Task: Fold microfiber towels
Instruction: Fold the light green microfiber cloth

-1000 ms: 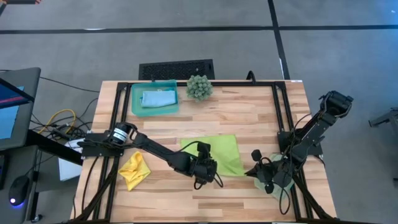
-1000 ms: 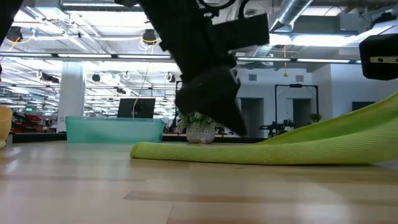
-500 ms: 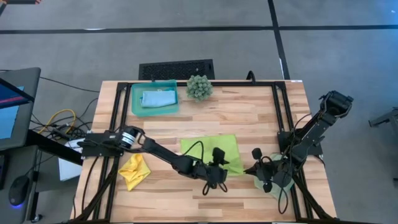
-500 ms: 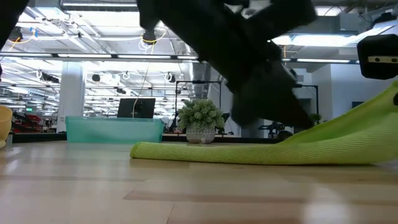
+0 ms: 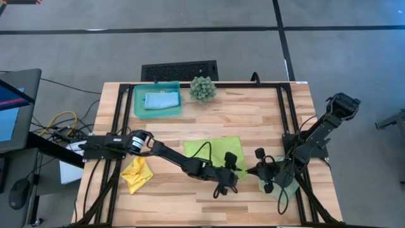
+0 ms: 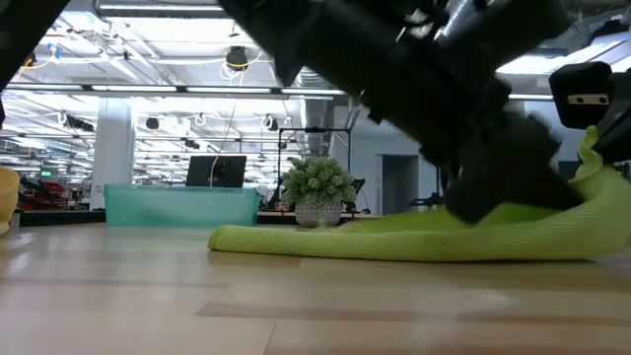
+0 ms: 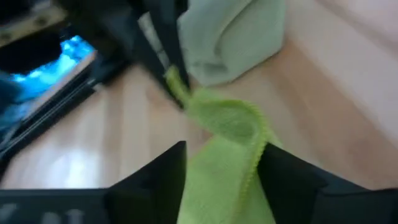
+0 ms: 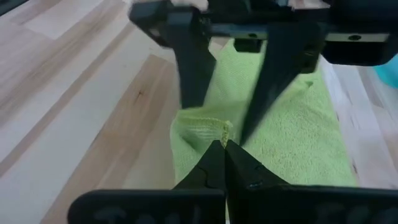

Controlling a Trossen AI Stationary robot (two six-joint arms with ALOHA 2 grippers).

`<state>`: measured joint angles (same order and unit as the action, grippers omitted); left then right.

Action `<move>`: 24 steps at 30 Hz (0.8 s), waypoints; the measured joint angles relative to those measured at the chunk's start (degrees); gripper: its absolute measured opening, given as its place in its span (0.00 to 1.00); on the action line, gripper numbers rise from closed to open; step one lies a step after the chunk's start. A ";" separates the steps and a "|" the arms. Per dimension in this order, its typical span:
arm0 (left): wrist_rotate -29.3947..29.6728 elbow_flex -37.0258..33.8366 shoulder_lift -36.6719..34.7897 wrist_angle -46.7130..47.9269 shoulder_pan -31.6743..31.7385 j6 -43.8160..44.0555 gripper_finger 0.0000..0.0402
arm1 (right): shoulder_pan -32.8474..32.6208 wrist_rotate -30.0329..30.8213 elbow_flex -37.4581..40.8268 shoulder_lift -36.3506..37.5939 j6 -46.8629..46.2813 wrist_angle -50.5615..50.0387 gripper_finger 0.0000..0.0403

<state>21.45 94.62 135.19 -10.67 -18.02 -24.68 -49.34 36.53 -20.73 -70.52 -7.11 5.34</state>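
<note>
The lime green towel lies spread at the table's middle, with its near right corner raised. My right gripper is shut on that corner. My left gripper is open just left of it, one finger on each side of the raised corner strip. The yellow towel lies crumpled at the near left. The light blue towel lies in the teal tray. The pale sage towel lies under my right arm. My right gripper pinches the lime towel's hemmed near right corner between its fingertips, coming from the table's right and slanting down. The corner is lifted and the rest of the towel lies on the table. My left gripper straddles the strip; whether its fingers touch it, I cannot tell.
A spiky green ball plant stands at the far edge beside the tray. Black frame rails run along the table's left, right and far sides. Bare wood shows along the near edge.
My left gripper has gone toward the table's right edge, along the lime towel's near edge, up to my right gripper. The towel's raised right end now stands more bunched; its left part has stayed flat on the table.
</note>
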 joint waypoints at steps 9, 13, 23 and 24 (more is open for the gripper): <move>5.19 4.66 0.01 17.95 0.61 1.88 0.03 | -2.06 4.01 -0.01 0.04 0.03 -0.42 0.02; 17.22 8.09 0.01 28.61 -0.55 3.48 0.03 | -3.13 4.59 0.00 0.04 0.02 -0.59 0.02; 18.88 18.27 -0.12 59.85 -4.52 15.17 0.01 | -3.37 7.25 -0.04 0.06 0.01 -0.56 0.02; 18.87 19.11 -0.12 62.84 -4.90 16.99 0.01 | -3.37 7.26 -0.04 0.07 0.02 -0.53 0.02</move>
<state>40.32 113.73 135.06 52.17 -22.93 -7.69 -52.71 43.79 -20.78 -70.46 -7.09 4.81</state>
